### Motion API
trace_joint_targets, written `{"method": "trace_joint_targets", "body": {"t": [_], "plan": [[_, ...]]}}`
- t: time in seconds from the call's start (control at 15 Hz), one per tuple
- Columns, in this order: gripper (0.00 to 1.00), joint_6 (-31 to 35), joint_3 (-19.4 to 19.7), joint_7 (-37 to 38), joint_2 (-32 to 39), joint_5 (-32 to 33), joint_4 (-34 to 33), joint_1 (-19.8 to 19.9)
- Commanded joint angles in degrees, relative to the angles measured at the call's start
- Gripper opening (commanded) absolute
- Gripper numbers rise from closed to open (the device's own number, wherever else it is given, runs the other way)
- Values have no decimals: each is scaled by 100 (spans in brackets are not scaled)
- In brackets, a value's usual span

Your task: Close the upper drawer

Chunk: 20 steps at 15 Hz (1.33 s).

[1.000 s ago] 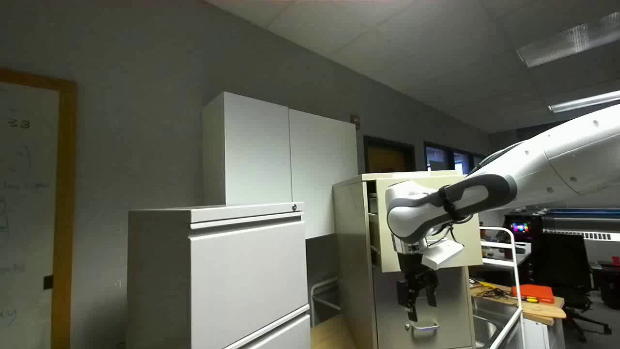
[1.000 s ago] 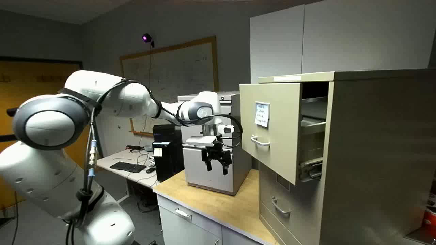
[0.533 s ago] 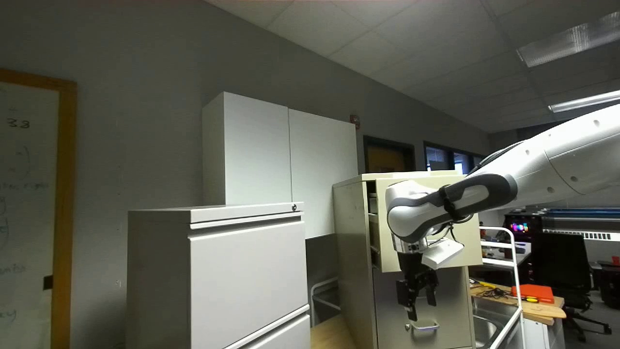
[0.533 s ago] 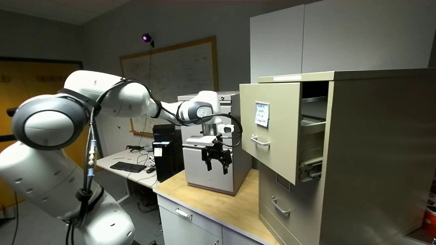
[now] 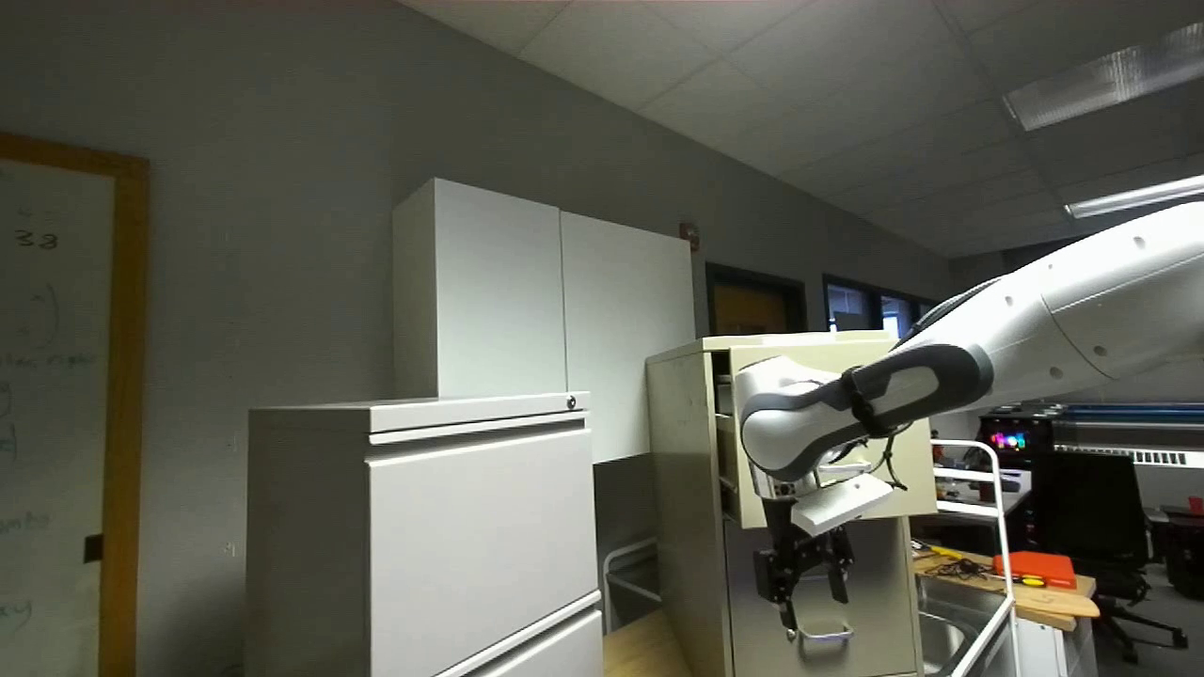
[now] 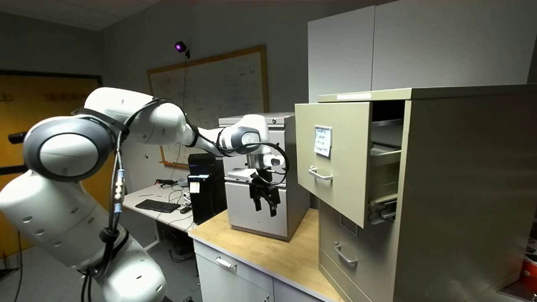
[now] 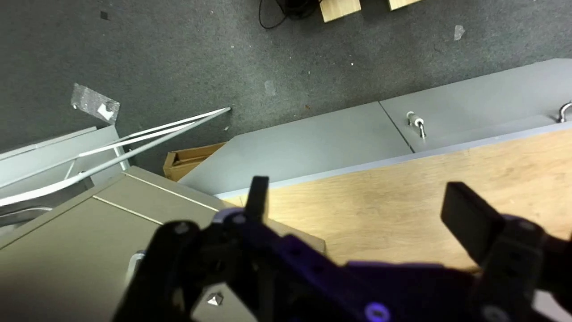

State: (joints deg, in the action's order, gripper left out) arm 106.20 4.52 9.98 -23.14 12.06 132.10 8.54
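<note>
In an exterior view, the upper drawer (image 6: 342,163) stands partly drawn from the beige filing cabinet (image 6: 465,180), its front bearing a handwritten label (image 6: 322,141) above a metal handle (image 6: 321,176); the pincer (image 6: 265,211) hangs spread, seen against the grey cabinet (image 6: 240,205) on the wooden tabletop (image 6: 272,256). In an exterior view, the arm (image 5: 1053,324) partly hides the upper drawer's front, and the pincer points down before the lower drawer (image 5: 884,592). In the wrist view, the fingers (image 7: 471,219) stand well apart, the tabletop showing between them, the filing cabinet at lower left, carpet (image 7: 187,67) beyond.
</note>
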Motion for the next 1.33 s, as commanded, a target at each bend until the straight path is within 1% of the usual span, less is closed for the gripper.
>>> {"method": "trace_joint_targets", "body": {"t": [0.0, 0.07, 0.13, 0.2, 0.47, 0.8, 1.13, 1.27], "plan": [[95, 199, -299, 755, -68, 286, -61, 53], [73, 299, -369, 940, -110, 382, -56, 60], [70, 432, -443, 1138, -184, 504, -36, 71], [69, 571, -509, 1325, -237, 633, -17, 88], [38, 1306, -780, 2103, -541, 1377, 110, 228], [0, 2134, -979, 3101, -893, 2192, 214, 598], [0, 2911, -974, 4323, -1021, 3053, 194, 1115], [0, 3220, -935, 4813, -1030, 3429, 186, 1258]]}}
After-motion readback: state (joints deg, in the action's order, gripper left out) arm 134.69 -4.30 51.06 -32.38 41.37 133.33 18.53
